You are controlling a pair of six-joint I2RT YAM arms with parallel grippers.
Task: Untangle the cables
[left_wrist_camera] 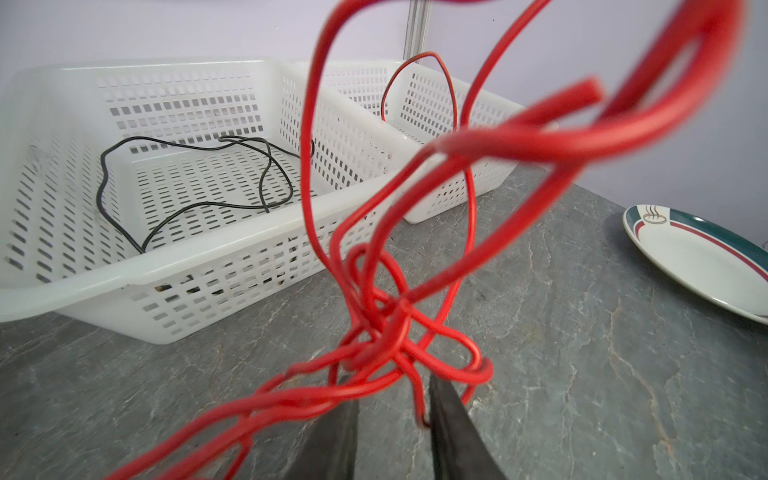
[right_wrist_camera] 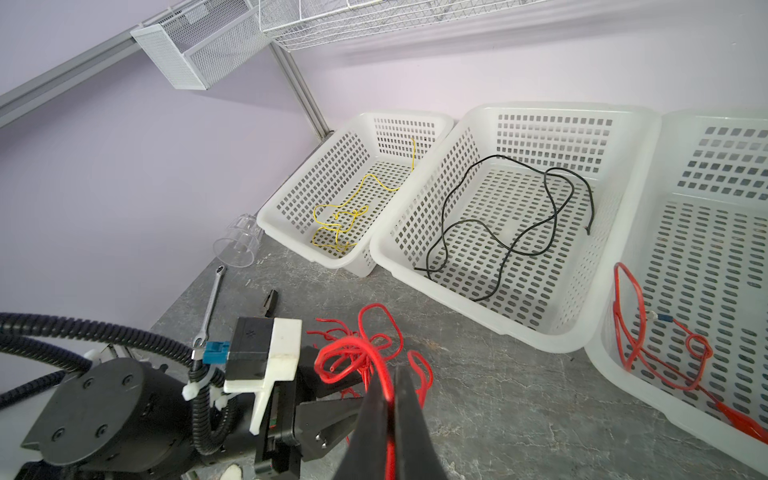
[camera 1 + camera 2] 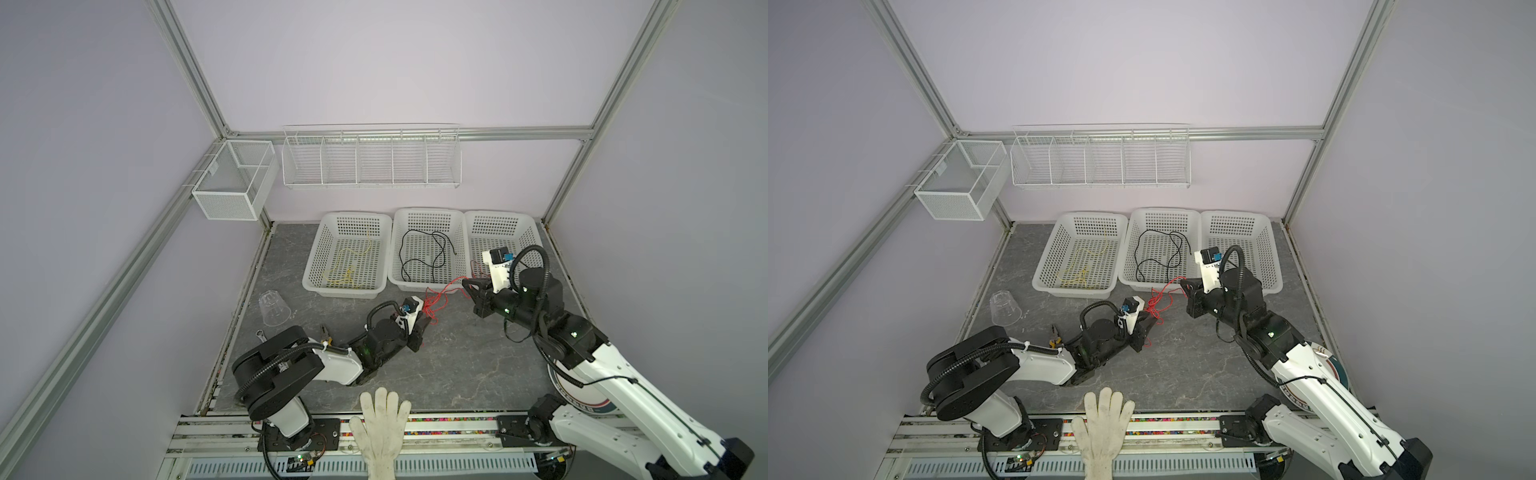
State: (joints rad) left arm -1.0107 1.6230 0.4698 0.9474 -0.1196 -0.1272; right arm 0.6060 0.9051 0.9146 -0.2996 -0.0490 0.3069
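Since my right gripper (image 2: 392, 370) is clamped all the way down, the red cable (image 2: 361, 353) is pinched flat between its fingers. That's just in front of the middle basket (image 3: 415, 286), off its front right corner.

A separate red cable lies in the basket right of the middle basket (image 2: 598, 332), where a loop and a small blue end piece lie on the floor. The pinched one drops into a messy knot in front of the middle basket, over the grey table (image 3: 457, 365).

My left gripper (image 1: 392, 386) sits at that knot, a bit further out from the middle basket than the right one. Its jaws are only narrowly apart. In the left wrist view the knot bunches right at the fingertips, with one thin strand dangling in the gap. Doesn't look squeezed, honestly, so I'd call it loose rather than a grip.

The black cable (image 3: 428, 257) lies in loose curves inside the middle basket, all on its own. The yellow cable (image 3: 345, 270) is crumpled up in the basket left of the middle basket (image 3: 338, 293). Neither touches the red one.

Well off to the left of the middle basket, a clear cup (image 3: 272, 307) lies on the table.
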